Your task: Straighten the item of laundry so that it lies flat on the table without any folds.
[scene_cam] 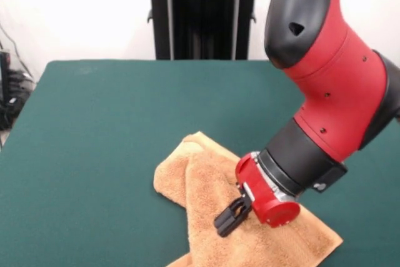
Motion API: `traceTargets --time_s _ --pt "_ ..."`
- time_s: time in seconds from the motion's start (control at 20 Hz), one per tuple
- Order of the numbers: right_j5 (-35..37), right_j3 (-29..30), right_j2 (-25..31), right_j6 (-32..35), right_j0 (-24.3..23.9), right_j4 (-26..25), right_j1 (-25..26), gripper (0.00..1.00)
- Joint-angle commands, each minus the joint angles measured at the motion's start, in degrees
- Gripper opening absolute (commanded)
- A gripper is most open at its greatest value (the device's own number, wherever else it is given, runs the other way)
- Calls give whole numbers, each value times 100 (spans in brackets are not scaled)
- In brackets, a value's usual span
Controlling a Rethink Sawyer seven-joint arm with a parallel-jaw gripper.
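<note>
The orange-tan towel (209, 198) lies on the dark green table (112, 129) near its front edge, right of centre. It is rumpled, with a folded-over flap along its left side and its lower part cut off by the picture's bottom edge. My gripper (229, 219) reaches down from the red and black arm (325, 92) at the right and sits over the towel's middle, its black fingers (232, 213) close together against the cloth. I cannot tell whether they pinch the towel.
The robot's black pedestal (201, 14) stands behind the table's far edge. Dark cables and gear (9, 92) lie off the table's left side. Green tabletop stretches to the left of and behind the towel.
</note>
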Motion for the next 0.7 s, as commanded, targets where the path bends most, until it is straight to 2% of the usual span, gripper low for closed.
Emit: traceTargets --time_s 0.05,0.2,0.4,0.55,0.7 --pt "1502 -533 861 -1423 -279 -667 -378 0" --pt "1711 -772 716 -1117 -340 -683 -257 0" --pt "1779 -788 677 -826 -381 -870 -268 0" --pt "1691 -690 802 -751 -418 -997 -314 0" --pt "1905 -666 1079 -882 -478 -1038 -402 0"
